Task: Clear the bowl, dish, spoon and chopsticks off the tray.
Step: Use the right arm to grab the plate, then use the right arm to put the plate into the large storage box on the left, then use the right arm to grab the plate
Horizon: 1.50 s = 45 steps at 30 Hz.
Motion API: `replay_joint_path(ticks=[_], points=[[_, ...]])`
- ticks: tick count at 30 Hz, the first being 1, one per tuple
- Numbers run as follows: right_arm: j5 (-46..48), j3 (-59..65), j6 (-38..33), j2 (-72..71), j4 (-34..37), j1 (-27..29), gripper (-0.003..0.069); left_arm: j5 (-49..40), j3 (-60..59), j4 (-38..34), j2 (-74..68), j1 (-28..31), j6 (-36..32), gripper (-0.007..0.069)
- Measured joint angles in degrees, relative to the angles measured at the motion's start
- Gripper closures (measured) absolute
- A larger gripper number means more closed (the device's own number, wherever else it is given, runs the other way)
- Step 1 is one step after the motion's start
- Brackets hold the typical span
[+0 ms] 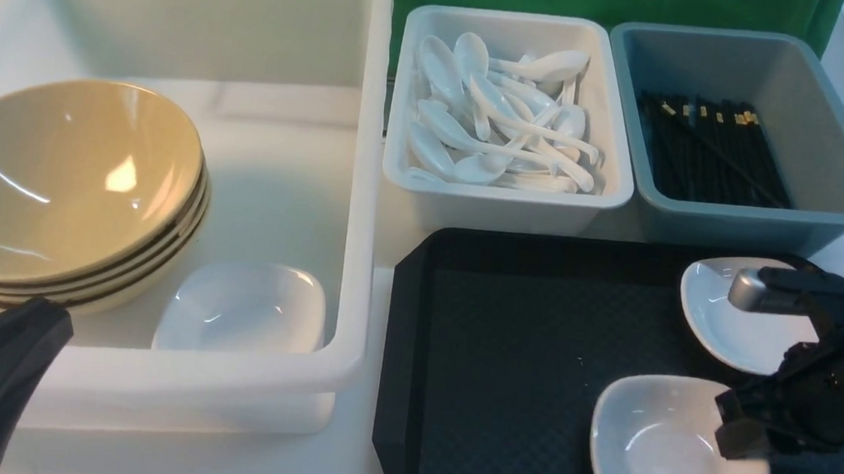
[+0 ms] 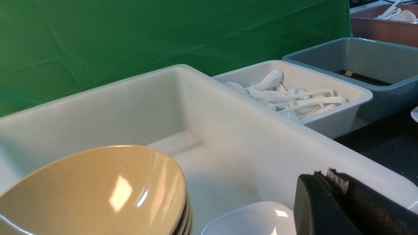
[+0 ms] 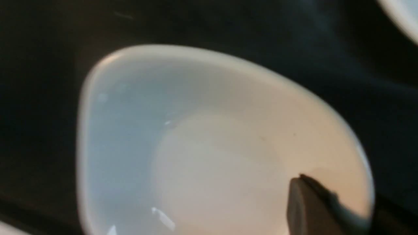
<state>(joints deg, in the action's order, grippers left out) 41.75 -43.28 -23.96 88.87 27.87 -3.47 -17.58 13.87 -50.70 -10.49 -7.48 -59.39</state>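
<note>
The black tray (image 1: 505,334) holds two small white dishes, a near one (image 1: 661,452) and a far one (image 1: 724,321). My right gripper (image 1: 749,436) is low at the near dish's right rim. In the right wrist view one finger (image 3: 303,205) sits inside this dish (image 3: 202,147) and the rim runs between the parted jaws. No tan bowl, spoon or chopsticks shows on the tray. My left gripper (image 1: 47,313) is shut and empty at the front of the white tub, also in the left wrist view (image 2: 323,173).
The large white tub (image 1: 365,187) at left holds several stacked tan bowls (image 1: 65,179) and a white dish (image 1: 243,309). Behind the tray stand a white bin of spoons (image 1: 507,115) and a grey-blue bin of chopsticks (image 1: 715,151).
</note>
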Motion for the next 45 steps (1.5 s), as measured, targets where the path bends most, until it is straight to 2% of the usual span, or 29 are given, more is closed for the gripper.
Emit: replay_joint_path(ticks=[3,8,9,12,13,16,20,22,23,26,30,33,36,39,40,42,44,45], points=[[3.0,-2.4,-2.9,-3.1,3.0,-0.1,0.0597,0.0,0.0,1.1,0.0,0.0,0.0,0.0633],[7.2,-8.8,-4.1,-8.6,4.4,-0.1,0.0599,0.2,0.0,1.7,0.0,0.0,0.0,0.0633],[7.7,-10.9,-4.9,-9.9,5.8,-0.1,0.0599,0.2,0.0,1.8,0.0,0.0,0.0,0.0633],[6.4,-21.0,-14.0,-11.9,16.2,-3.3,0.0599,0.6,0.0,1.9,0.0,0.0,0.0,0.0633],[6.2,-21.6,-14.7,-11.9,16.8,-3.7,0.0599,0.6,0.0,1.9,0.0,0.0,0.0,0.0633],[2.4,-30.9,-23.0,-9.9,22.9,-12.2,0.0599,0.6,0.0,1.9,0.0,0.0,0.0,0.0633],[-2.1,-41.1,-28.5,-1.9,24.9,-23.5,0.0599,0.6,0.0,1.9,0.0,0.0,0.0,0.0633],[-2.3,-42.8,-29.4,0.2,25.0,-25.7,0.0599,0.6,0.0,1.9,0.0,0.0,0.0,0.0633],[-2.7,-45.8,-30.5,4.6,25.0,-28.5,0.0599,0.6,0.0,1.9,0.0,0.0,0.0,0.0633],[-2.9,-48.9,-31.3,10.5,23.2,-31.0,0.0596,0.6,0.0,1.9,0.0,0.0,0.0,0.0633],[-3.1,-52.8,-31.4,19.4,17.0,-33.6,0.0577,0.7,0.0,1.9,0.0,0.0,0.0,0.0633],[-3.4,-53.5,-30.9,23.8,14.3,-34.6,0.051,0.7,0.0,1.9,0.0,0.0,0.0,0.0633],[-3.3,-53.5,-28.6,25.1,12.4,-35.1,0.0393,0.7,0.0,1.9,0.0,0.0,0.0,0.0633],[-2.5,-54.7,-24.0,24.3,10.1,-35.2,0.0251,0.6,0.0,1.9,0.0,0.0,0.0,0.0633],[-2.4,-54.8,-23.6,24.1,9.8,-35.1,0.0237,0.6,0.0,1.9,0.0,0.0,0.0,0.0633],[0.9,-56.3,-17.5,21.8,4.7,-34.3,0.0188,0.4,0.0,1.9,0.0,0.0,0.0,0.0633],[4.6,-57.5,-12.2,19.5,-1.0,-33.1,0.0176,-0.3,0.0,1.9,0.0,0.0,0.0,0.0633],[8.1,-58.3,-7.9,17.5,-6.1,-31.9,0.0176,-0.5,0.0,1.9,0.0,0.0,0.0,0.0633]])
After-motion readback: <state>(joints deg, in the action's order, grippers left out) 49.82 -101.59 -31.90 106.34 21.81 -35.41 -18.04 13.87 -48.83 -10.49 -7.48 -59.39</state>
